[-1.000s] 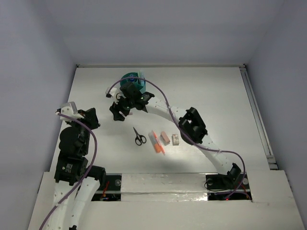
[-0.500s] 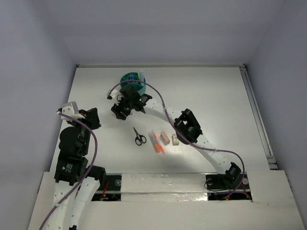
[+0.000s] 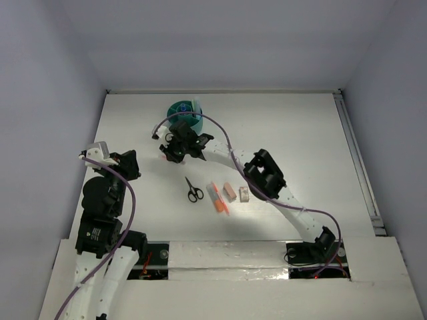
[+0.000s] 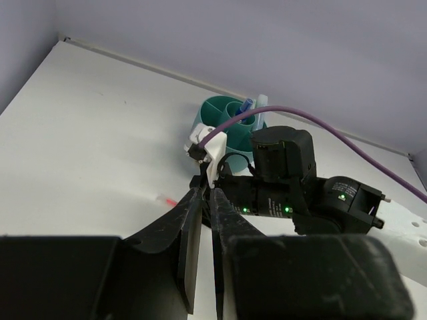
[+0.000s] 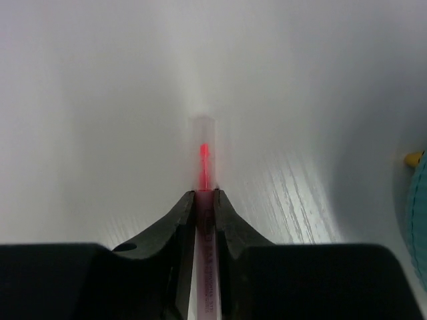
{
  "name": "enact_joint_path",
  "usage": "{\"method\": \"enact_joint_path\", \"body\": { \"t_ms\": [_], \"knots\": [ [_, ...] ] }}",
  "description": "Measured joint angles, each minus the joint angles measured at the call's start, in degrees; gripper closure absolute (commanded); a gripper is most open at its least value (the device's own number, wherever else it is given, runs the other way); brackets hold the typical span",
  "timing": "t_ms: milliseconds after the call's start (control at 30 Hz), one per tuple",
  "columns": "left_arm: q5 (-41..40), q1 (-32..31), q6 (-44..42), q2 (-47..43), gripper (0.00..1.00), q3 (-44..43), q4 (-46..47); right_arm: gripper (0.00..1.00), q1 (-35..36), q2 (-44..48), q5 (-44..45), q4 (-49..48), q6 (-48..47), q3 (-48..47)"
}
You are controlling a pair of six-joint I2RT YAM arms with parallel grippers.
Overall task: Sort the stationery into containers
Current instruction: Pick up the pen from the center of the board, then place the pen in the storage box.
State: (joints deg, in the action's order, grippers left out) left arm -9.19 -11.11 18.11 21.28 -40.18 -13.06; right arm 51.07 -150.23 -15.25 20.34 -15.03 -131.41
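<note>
From above, the right gripper (image 3: 172, 151) hovers just short of the teal organiser (image 3: 183, 112), which stands near the far edge of the counter (image 3: 300, 133), left of middle. What it grips is too small to make out here. The scissors (image 3: 193, 190), orange pens (image 3: 217, 198) and two erasers (image 3: 237, 193) lie unsorted mid-counter, toward the near edge. From the left wrist, the left gripper (image 4: 205, 200) has its jaws almost together with nothing between them. A pink tip (image 4: 165, 200) pokes out beside the other arm. From the right wrist, the jaws are clamped on a pink pen (image 5: 203, 157), which juts forward low over the counter, and the organiser's rim shows at the right. The step looks like the pick-up. Next, the pen probably needs lifting over a compartment, tipping upright and letting go.
</note>
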Motion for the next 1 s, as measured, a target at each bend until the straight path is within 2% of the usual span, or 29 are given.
{"method": "enact_joint_path", "body": {
  "t_ms": [67,233,367,600,767,1000],
  "knots": [
    [0.1,0.0,0.0,0.0,0.92,0.0,0.0,0.89,0.0,1.7,0.1,-1.5,0.3,3.1],
    [0.2,0.0,0.0,0.0,0.92,0.0,0.0,0.99,0.0,5.7,-0.1,-5.2,2.1,10.6],
    [0.2,0.0,0.0,-0.1,0.92,0.0,0.0,1.0,0.0,11.9,0.1,-12.1,5.7,21.6],
    [0.2,0.0,0.0,-0.4,0.91,0.0,0.0,1.0,-0.5,22.5,4.9,-35.1,15.3,33.6],
    [0.2,0.0,0.0,-0.5,0.91,0.0,0.0,1.0,-2.3,25.0,11.8,-54.9,18.3,34.8],
    [0.2,0.0,0.0,-0.5,0.91,0.0,0.0,1.0,-5.9,19.5,17.3,-66.6,20.7,31.3]
  ]
}}
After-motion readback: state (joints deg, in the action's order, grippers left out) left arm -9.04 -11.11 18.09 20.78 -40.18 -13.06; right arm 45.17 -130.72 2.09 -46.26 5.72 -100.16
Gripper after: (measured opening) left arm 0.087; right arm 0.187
